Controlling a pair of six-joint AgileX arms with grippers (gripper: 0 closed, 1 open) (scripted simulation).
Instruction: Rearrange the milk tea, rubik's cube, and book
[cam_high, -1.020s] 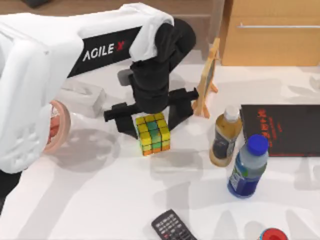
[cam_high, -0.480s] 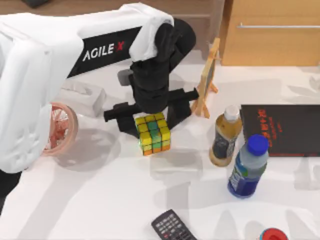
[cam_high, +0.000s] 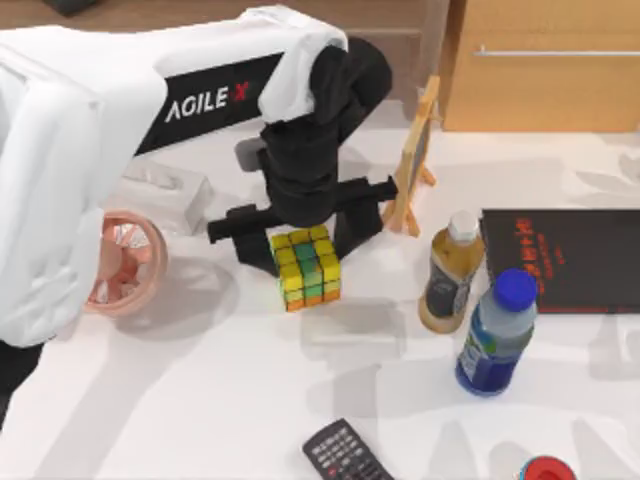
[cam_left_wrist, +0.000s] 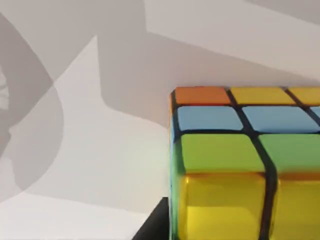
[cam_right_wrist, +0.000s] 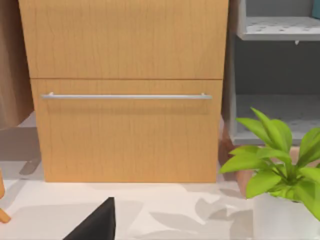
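The rubik's cube (cam_high: 306, 265) stands on the white table a little left of centre, showing yellow, green and orange squares. My left gripper (cam_high: 304, 243) reaches down over it with a black finger pressed against each side, shut on the cube. In the left wrist view the rubik's cube (cam_left_wrist: 240, 170) looms close, and a dark finger (cam_left_wrist: 152, 225) touches its edge. The milk tea (cam_high: 450, 272), white-capped, stands upright to the right of the cube. The book is in view at the right. A dark finger (cam_right_wrist: 95, 222) of my parked right gripper shows in the right wrist view.
A blue-capped bottle (cam_high: 497, 332) stands just in front of the milk tea, beside the flat black book with red lettering (cam_high: 565, 258). Also present are a small wooden easel (cam_high: 415, 160), a pink fan (cam_high: 122, 262), a tissue box (cam_high: 160, 195), a remote (cam_high: 345, 455) and a wooden cabinet (cam_high: 545, 65).
The pink fan has shifted to the right, further into view. The gripper and the cube stay where they were.
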